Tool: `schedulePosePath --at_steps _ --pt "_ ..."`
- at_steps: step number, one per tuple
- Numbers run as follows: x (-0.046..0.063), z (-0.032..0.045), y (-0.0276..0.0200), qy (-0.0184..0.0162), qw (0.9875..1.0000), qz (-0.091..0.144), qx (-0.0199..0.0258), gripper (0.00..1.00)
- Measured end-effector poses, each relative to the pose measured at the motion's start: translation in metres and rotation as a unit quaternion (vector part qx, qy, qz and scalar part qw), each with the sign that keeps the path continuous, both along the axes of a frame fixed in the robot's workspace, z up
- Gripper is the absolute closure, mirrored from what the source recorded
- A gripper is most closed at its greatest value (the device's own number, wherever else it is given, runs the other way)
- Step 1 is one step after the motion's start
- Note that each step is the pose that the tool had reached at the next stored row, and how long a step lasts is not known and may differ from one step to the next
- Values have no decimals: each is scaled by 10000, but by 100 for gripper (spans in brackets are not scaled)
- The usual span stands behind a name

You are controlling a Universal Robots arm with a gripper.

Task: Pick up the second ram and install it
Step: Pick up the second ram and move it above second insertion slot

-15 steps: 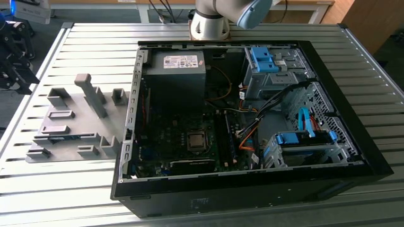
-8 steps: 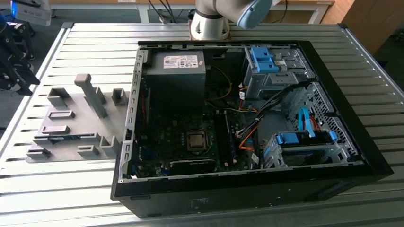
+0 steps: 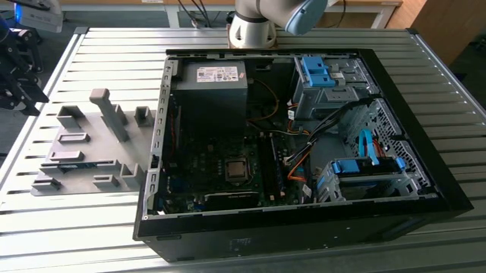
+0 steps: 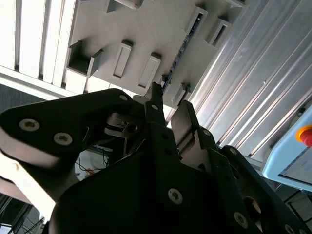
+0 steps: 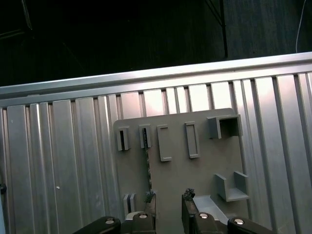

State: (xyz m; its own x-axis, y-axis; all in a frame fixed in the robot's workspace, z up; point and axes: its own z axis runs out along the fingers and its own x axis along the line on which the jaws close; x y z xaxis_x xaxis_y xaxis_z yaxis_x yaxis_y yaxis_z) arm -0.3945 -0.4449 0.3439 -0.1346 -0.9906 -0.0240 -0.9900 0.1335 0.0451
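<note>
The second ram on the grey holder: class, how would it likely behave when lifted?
The second ram looks thin and flat, so it is probably light and stiff. It stands on edge in slots of the grey holder, so it would likely tip if released elsewhere.

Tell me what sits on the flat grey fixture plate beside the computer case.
Grey holder blocks stand on the grey fixture plate. The second ram, a thin blue circuit-board stick, stands on edge between two, its ends hidden inside them.
</note>
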Motion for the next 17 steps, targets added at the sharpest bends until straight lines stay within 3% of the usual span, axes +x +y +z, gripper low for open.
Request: schedulePosePath --at_steps 10,17 --pt "0 -9 0 -1 10000 0 1 65" --pt "-1 -83 -15 -1 10000 68 1 65"
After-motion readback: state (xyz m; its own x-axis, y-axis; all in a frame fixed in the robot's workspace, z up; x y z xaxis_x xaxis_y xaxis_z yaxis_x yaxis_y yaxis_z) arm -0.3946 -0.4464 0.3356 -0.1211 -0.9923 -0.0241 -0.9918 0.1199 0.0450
